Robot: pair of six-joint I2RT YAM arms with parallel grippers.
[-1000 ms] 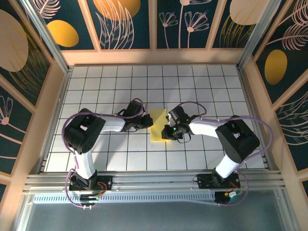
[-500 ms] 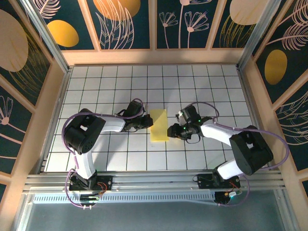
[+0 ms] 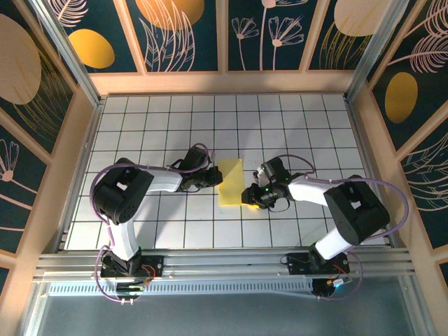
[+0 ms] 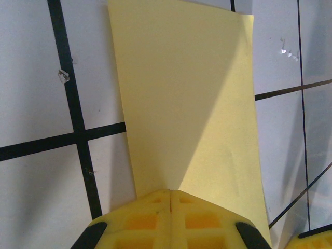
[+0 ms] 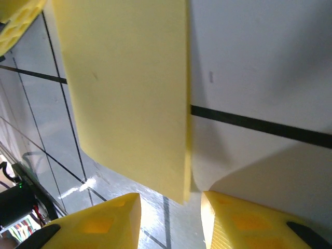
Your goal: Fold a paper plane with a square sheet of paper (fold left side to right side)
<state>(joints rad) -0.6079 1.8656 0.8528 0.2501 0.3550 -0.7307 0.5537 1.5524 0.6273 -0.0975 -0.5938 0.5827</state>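
- L end effector (image 4: 170, 199): fingers shut tight, pads meeting w/ no gap. The tip sits on the near edge of the yellow paper sheet (image 4: 192, 104). Can't tell if it pinches the sheet or just presses on it.
- From above, L end effector (image 3: 213, 179) touches the sheet's left long edge, abt mid-length.
- R end effector (image 5: 170, 199): jaws apart w/ a narrow gap, nothing gripped. Both yellow fingers are low on either side of the sheet's near corner.
- That corner of the paper (image 5: 124, 88) reaches into the gap and looks clear of both pads. Its right edge shows as a thin strip.
- From above, R end effector (image 3: 246, 195) is at the sheet's near-right corner, just beside it.
- Yellow paper sheet (image 3: 231, 182): a narrow rectangle lying flat on the desk (image 3: 154, 126), between the two end effectors. Long axis runs near-to-far, slightly tilted, roughly mid-desk.
- L wrist view: the sheet covers parts of several tiles, w/ a diagonal shadow across it. The far corners look flat.
- Desk top (image 4: 31, 78) is white w/ black grid lines, and there's a small scuff by one line.
- A bit of the other arm's yellow finger shows at the frame edge in each wrist view.
- Arms: both reach inward from the near edge, elbows out, w/ purple cables (image 3: 392, 189) looped along them.
- Surround: wood-framed dark panels w/ orange ovals (image 3: 91, 47) and leaf line-art. An aluminium rail (image 3: 224, 264) runs along the near edge.
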